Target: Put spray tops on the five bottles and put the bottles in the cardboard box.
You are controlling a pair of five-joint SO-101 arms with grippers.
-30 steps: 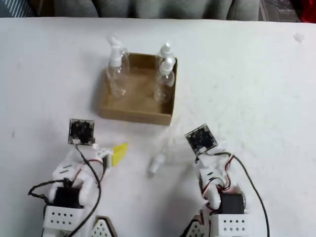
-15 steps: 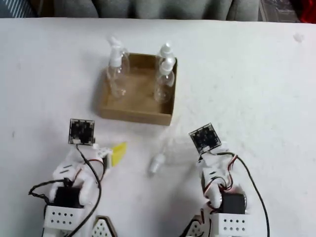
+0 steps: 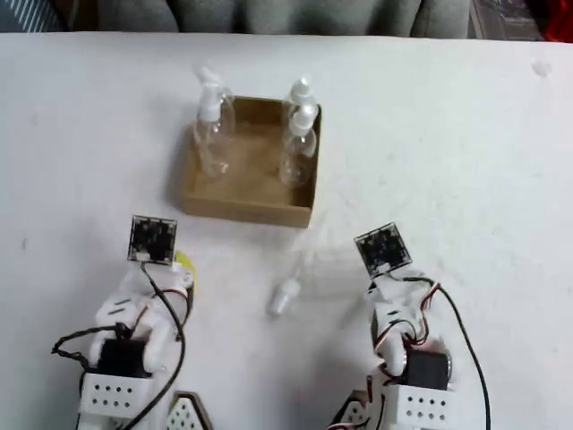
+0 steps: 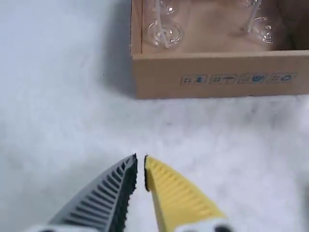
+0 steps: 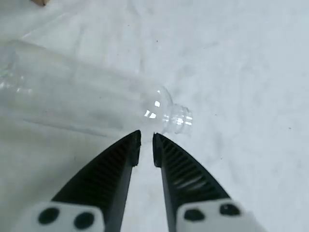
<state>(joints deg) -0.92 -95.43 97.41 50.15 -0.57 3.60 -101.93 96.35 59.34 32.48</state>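
The left pincer (image 4: 140,164) and right pincer (image 5: 146,140) sit together, empty; the right should spread wide before straddling the lying bottle (image 5: 96,104).

No text can be read. The one piece of print is a row of small blue marks (image 4: 236,79) on the near outer wall of the cardboard box (image 4: 159,72), seen in the left wrist view. It runs along the right part of that wall as four short groups side by side. The marks are too small and blurred to tell whether they are letters, numbers or handling symbols.
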